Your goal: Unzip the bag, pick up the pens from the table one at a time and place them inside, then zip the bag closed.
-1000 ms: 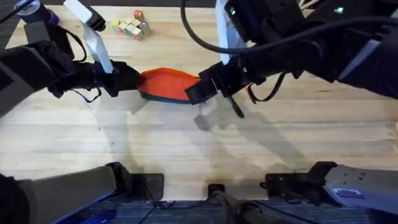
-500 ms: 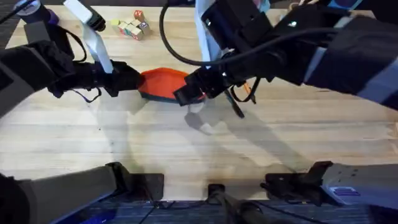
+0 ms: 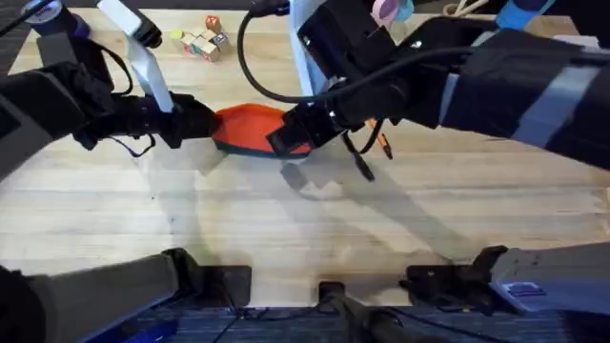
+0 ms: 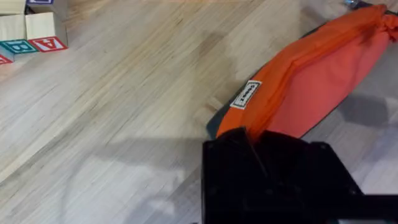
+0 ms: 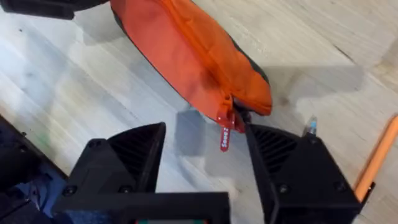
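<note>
Since the earlier overhead frames the right gripper [image 3: 297,139] has been brought in from the table beyond the bag's end and is now set over that end of the bag [image 3: 250,127], while the left gripper [image 3: 195,122] has stayed at the opposite end. From overhead the bag is seen held by the left gripper above the table [image 3: 286,229] between the two grippers; an orange pen [image 3: 381,143] and a black pen [image 3: 360,164] lie just beyond the right gripper, and lettered blocks [image 3: 202,42] sit well behind the bag, toward the far edge. Open board is left on the near side of the bag. In the left wrist view the bag's end [image 4: 242,127] is seen at the black fingers [image 4: 273,168], pinched. In the right wrist view the fingers [image 5: 137,155] stand apart, straddling the small red zipper pull [image 5: 224,135] hanging at the bag's end, with nothing yet clamped. The pouch is judged soft, light and prone to bunching, so it is best anchored at one end while the thin, floppy pull is taken squarely and drawn along the zipper.
</note>
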You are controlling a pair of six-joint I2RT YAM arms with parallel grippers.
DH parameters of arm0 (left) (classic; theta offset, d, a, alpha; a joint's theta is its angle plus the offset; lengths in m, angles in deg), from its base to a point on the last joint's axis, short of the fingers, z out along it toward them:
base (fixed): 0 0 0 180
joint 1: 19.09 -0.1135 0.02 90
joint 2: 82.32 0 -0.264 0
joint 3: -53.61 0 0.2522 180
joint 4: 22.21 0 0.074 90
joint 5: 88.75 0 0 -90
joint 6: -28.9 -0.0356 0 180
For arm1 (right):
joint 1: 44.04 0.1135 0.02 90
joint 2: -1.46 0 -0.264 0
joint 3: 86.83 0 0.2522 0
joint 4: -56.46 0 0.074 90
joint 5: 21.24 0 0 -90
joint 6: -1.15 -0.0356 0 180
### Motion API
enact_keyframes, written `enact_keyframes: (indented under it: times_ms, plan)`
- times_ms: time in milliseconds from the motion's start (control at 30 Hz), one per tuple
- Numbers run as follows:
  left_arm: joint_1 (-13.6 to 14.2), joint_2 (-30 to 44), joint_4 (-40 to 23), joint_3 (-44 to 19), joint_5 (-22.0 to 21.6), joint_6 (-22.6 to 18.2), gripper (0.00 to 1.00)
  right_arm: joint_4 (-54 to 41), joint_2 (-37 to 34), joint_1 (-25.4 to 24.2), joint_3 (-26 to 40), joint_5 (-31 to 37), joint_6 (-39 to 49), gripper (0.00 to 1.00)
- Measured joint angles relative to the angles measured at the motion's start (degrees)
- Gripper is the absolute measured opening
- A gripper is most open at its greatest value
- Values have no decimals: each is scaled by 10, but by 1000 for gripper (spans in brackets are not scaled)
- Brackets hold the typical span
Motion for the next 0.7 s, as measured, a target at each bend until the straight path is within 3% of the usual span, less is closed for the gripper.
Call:
enact_keyframes:
  times_ms: [233, 267, 367, 533, 700]
  plan:
    - [0, 0, 0, 0, 0, 0, 42, 6, -3, 0, 0, 10, 0, 639]
    - [0, 0, 0, 0, 0, 0, 42, 12, -12, 0, 0, 11, 0, 554]
    - [0, 0, 0, 0, 0, 0, 42, 16, -19, 0, 0, 17, 2, 461]
    - [0, 0, 0, 0, 0, 0, 42, 17, -19, 0, 0, 23, 2, 386]
    - [0, 0, 0, 0, 0, 0, 42, 17, -19, 0, 0, 28, 4, 215]
